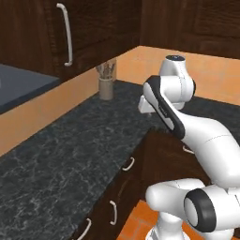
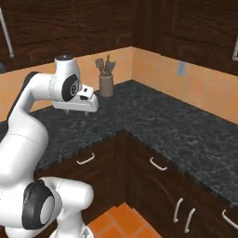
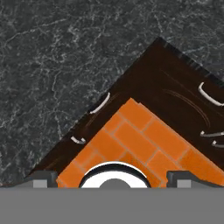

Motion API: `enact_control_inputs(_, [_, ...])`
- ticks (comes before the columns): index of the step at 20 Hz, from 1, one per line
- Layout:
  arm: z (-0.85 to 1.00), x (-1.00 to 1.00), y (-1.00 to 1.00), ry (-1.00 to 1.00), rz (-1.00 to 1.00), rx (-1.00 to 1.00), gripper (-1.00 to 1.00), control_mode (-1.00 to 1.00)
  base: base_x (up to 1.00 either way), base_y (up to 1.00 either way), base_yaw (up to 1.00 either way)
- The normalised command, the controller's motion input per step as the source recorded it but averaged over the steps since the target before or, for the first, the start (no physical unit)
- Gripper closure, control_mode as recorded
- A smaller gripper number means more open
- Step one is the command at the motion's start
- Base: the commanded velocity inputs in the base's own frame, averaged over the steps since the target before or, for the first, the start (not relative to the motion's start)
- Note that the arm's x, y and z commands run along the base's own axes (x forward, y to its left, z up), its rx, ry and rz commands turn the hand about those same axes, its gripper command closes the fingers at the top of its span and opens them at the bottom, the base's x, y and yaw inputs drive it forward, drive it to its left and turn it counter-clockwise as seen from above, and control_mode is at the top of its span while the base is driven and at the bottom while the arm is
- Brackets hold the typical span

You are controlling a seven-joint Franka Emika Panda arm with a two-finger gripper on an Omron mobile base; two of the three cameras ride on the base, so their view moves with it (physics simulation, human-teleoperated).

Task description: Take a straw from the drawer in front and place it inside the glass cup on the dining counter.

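black speckled granite tabletop [image 2: 153, 116] wraps the corner over dark wood drawers with curved silver handles [image 2: 85, 159], all closed, orange brick floor [image 3: 131, 144] below. fingers [image 3: 112, 177] spread wide, holding nothing.

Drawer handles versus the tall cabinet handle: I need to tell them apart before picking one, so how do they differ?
The drawer handle is short, curved and lies horizontally below the black counter; the cabinet handle is long, vertical and sits above it. Both are silver on dark wood.

Dark wooden drawer [image 2: 86, 160] shut beneath the granite.
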Motion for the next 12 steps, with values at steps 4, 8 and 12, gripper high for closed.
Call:
enact_control_inputs(4, [0.0,0.0,0.0,0.0,0.0,0.0,-1.0,1.0,0.0,0.72,-0.56])
enact_control_inputs(8, [0.0,0.0,0.0,0.0,0.0,0.0,-1.0,1.0,-0.04,0.62,-0.53])
enact_control_inputs(12, [0.0,0.0,0.0,0.0,0.0,0.0,-1.0,1.0,-0.33,0.53,-0.51])
